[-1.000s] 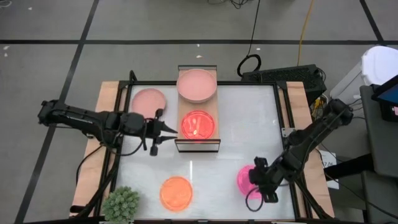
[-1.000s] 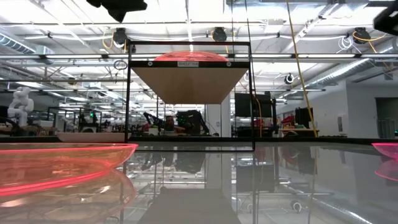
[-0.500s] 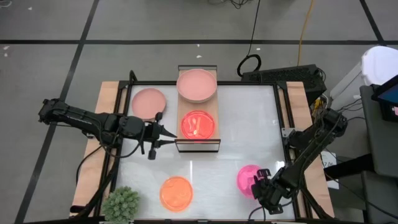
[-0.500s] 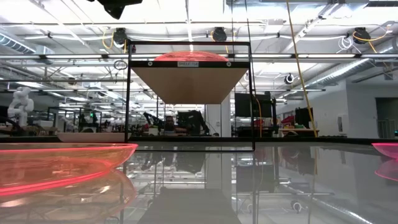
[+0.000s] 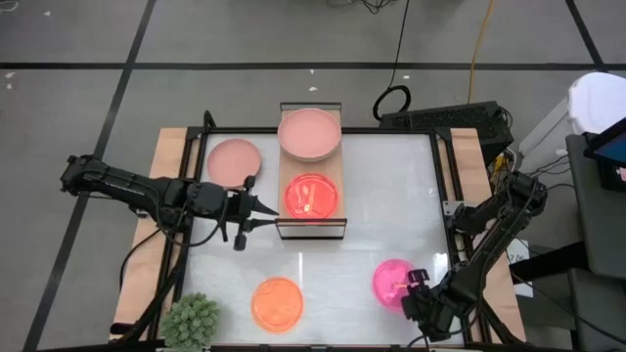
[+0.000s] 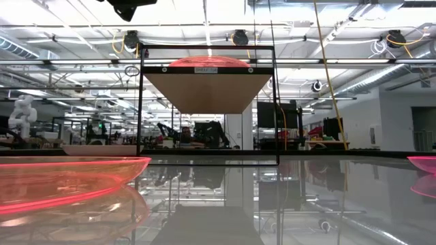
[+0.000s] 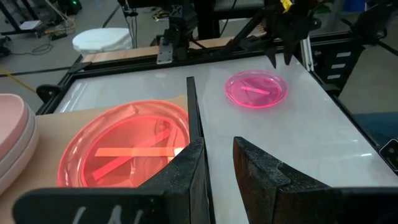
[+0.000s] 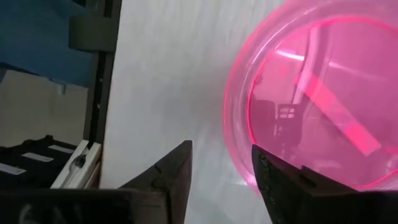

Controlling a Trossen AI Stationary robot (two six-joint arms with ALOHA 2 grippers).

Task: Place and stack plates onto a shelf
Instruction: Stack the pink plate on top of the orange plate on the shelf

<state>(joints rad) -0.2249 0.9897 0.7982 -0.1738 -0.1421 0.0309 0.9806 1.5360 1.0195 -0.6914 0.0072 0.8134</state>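
Seen from above, the shelf (image 5: 312, 176) carries a large dusty pink plate (image 5: 310, 133) at its far end and a red-orange plate (image 5: 311, 197) at its near end, while another dusty pink plate (image 5: 235, 161) lies on the table (image 5: 391, 196) beside it. An orange plate (image 5: 277, 302) and a hot pink plate (image 5: 393, 284) sit toward the near edge, a spiky plant ball (image 5: 191, 320) at the near left corner. The left gripper (image 5: 256, 213) hovers just left of the shelf; the right gripper (image 5: 419, 293) sits at the hot pink plate's right rim.

In the low view, the shelf (image 6: 208, 82) stands centred, with the orange plate (image 6: 68, 178) close in on the left.

From the left wrist, the left gripper (image 7: 217, 163) has its fingers parted on nothing, beside the red-orange plate (image 7: 127, 146), with the hot pink plate (image 7: 256, 88) well beyond.

From the right wrist, the right gripper (image 8: 222, 163) shows a gap between its fingers, empty, with the hot pink plate (image 8: 317, 106) rim just ahead and not yet gripped. The thin, slick rim could slip out, or the plate could slide across the glossy table, if a finger pushes it before the other gets underneath.
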